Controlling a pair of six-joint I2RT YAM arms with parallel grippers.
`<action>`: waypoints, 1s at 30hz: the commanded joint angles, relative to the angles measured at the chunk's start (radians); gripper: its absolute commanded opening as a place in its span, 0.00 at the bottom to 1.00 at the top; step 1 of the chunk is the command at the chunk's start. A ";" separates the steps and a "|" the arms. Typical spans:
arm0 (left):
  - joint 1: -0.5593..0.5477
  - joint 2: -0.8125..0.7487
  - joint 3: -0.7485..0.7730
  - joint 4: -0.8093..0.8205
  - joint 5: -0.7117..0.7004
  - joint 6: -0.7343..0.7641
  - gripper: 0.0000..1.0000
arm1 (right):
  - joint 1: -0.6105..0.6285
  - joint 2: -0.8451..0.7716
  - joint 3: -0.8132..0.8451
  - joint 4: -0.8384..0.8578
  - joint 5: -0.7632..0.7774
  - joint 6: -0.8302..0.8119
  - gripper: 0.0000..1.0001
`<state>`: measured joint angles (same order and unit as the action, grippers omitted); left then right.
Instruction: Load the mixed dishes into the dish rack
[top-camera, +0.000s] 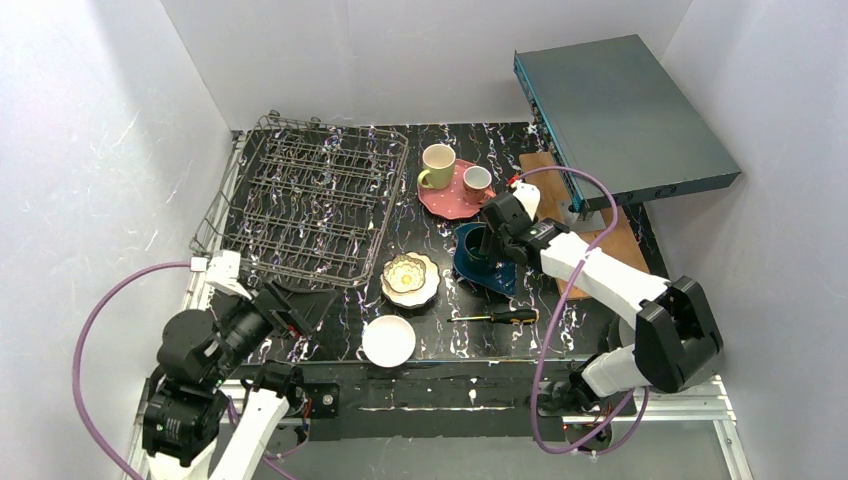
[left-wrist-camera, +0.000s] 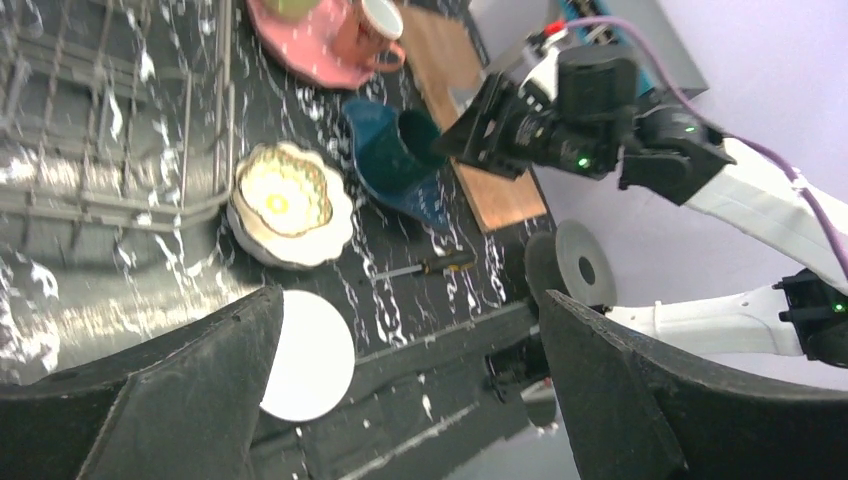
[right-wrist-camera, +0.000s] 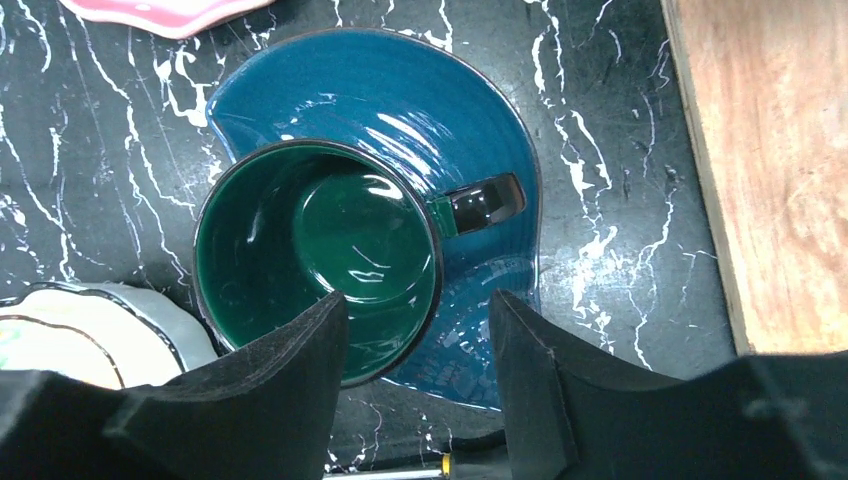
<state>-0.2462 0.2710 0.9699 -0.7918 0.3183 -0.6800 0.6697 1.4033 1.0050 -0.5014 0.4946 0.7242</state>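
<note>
Wire dish rack (top-camera: 310, 200) fills the far left of the black marbled table (top-camera: 447, 335), and a teal-grey box (top-camera: 620, 110) sits tilted at far right. Between them, the pink dotted plate (top-camera: 440, 202) carries the yellow-green mug (top-camera: 437, 165) and small salmon cup (top-camera: 476, 183). Nearer, the blue leaf-shaped plate (right-wrist-camera: 400, 95) holds the green-inside cup (right-wrist-camera: 315, 240). The right gripper (right-wrist-camera: 418, 320) hovers there, fingers apart, one over the cup's interior, the other outside its rim. The floral cream bowl (top-camera: 410, 278) lies just left, the white bowl (top-camera: 388, 341) at the front edge. The left gripper (left-wrist-camera: 410, 330) gapes wide near the rack's front corner. A screwdriver (top-camera: 497, 316) lies near the blue plate.
</note>
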 joint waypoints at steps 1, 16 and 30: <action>-0.003 -0.033 0.037 0.111 -0.059 0.111 0.99 | -0.001 0.051 0.029 0.033 0.002 0.022 0.59; -0.002 0.117 0.132 0.019 -0.182 0.314 0.99 | 0.003 0.062 0.021 0.109 -0.053 -0.059 0.01; -0.004 0.272 0.041 0.021 0.031 -0.077 0.99 | 0.020 -0.214 -0.001 0.413 -0.715 -0.244 0.01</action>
<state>-0.2462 0.5232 1.0492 -0.8394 0.2050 -0.6033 0.6838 1.2724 1.0035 -0.3420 0.1581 0.5068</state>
